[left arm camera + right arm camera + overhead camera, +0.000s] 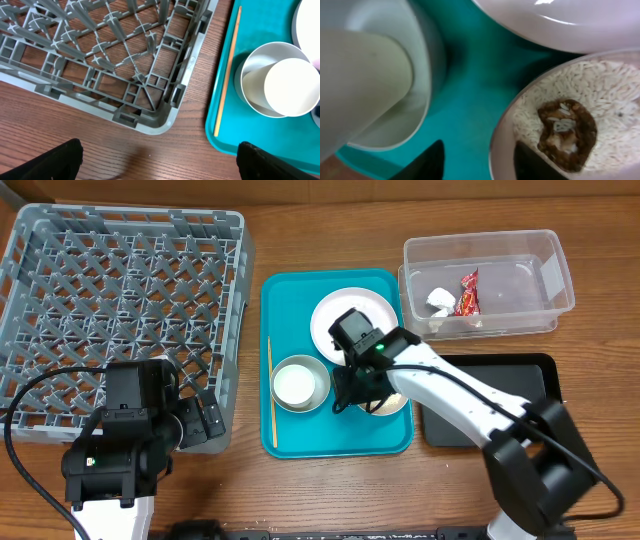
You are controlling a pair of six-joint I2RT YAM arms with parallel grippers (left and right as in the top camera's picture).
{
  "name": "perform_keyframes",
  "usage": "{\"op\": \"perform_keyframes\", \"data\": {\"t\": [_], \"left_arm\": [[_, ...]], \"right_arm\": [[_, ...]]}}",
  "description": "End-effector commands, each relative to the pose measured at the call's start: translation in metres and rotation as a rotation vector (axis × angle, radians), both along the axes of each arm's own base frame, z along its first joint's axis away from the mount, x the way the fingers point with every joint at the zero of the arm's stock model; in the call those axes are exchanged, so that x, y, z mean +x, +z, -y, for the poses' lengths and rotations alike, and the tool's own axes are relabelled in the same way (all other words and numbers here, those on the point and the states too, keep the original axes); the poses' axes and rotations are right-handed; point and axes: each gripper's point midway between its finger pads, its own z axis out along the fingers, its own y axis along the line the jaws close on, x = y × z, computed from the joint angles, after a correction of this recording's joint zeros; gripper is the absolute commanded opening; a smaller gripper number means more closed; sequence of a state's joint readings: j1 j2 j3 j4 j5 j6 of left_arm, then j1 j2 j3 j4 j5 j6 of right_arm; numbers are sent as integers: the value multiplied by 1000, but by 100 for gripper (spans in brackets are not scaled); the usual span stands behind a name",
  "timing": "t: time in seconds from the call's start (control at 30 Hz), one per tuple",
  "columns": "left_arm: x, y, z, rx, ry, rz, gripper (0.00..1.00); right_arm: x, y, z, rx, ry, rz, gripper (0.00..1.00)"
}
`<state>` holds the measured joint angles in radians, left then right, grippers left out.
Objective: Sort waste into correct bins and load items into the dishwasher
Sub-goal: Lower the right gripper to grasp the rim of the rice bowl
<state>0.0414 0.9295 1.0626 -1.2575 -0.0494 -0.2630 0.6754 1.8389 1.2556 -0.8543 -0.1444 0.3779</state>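
Observation:
My right gripper [358,393] [477,162] is open and straddles the rim of the small plate [397,403] [502,135]: one finger is over the teal tray, the other inside the plate. The plate holds white rice [605,85] and a brown food lump [567,127]. The large plate [352,310] [570,20] lies behind it. The grey bowl [318,368] [252,70] holds the white cup [295,385] [292,87]. The wooden stick [270,390] [227,75] lies along the tray's left edge. My left gripper [200,425] [160,160] is open and empty beside the grey dish rack [120,280] [125,60].
The teal tray [300,435] [240,132] carries the dishes. The clear tub [520,250] at back right holds the red wrapper [467,293] and white paper scrap [440,300]. The black tray [500,380] lies right of the teal tray, partly under my right arm.

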Motion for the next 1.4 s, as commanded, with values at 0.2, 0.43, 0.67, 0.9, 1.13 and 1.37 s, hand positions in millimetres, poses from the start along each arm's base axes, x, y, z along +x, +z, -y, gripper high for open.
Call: {"op": "perform_keyframes", "data": {"t": [0.2,0.43,0.67,0.9,1.13,1.37], "left_arm": [[2,8,-2,6,2,29,100],[2,8,-2,6,2,29,100],[2,8,-2,6,2,29,100],[2,8,-2,6,2,28,100],[1,8,-2,6,2,25,100],[1,8,-2,6,2,25,100]], "right_arm": [[2,-10,2,-38,-67,-6,29],[-11,-26,13,-64,-96,-44,25],[-15,-28,13,-61,-109,-62,11],[-8,-11,7,-55,-101,-55,29],[-8,-9,7,-54,-105,-58,36],[-14,-20,11,-63,-108,-69,35]]}}
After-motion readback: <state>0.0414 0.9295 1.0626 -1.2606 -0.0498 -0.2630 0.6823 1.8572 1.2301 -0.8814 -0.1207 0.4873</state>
